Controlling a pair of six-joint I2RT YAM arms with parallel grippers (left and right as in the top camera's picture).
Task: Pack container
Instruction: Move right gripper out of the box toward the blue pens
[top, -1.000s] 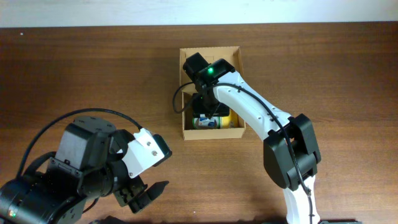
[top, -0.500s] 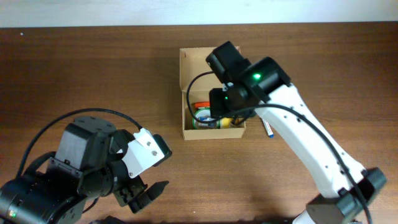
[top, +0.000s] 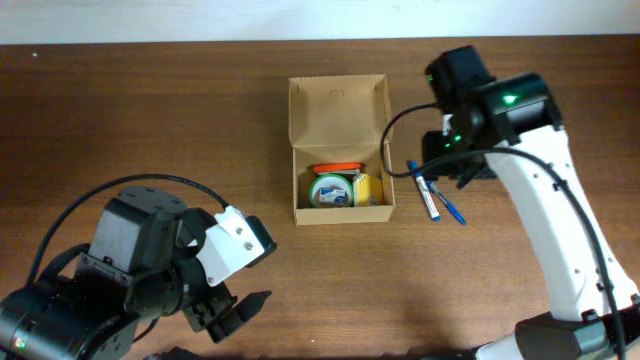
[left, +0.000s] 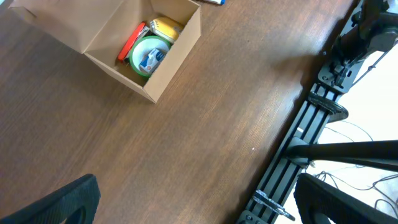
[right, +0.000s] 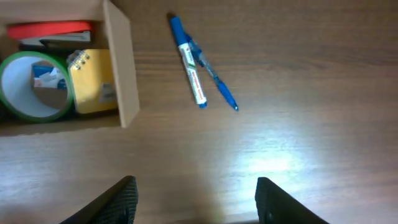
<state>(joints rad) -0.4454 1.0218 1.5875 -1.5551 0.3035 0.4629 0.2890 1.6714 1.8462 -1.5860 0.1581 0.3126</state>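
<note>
The brown cardboard container lies open at the table's middle, flap lid folded back. It holds a green tape roll, a yellow notepad and a red item. It also shows in the left wrist view and the right wrist view. Two blue pens lie on the table right of the container, also in the right wrist view. My right gripper is open and empty above the table near the pens. My left gripper is open and empty at the front left.
The left arm's bulky black and white body fills the front left corner. A black metal frame runs along the table's edge in the left wrist view. The right arm reaches across the right side.
My right gripper has withdrawn from inside the container and swung right, over the two pens. The container's contents are now uncovered. The left arm has not moved.
</note>
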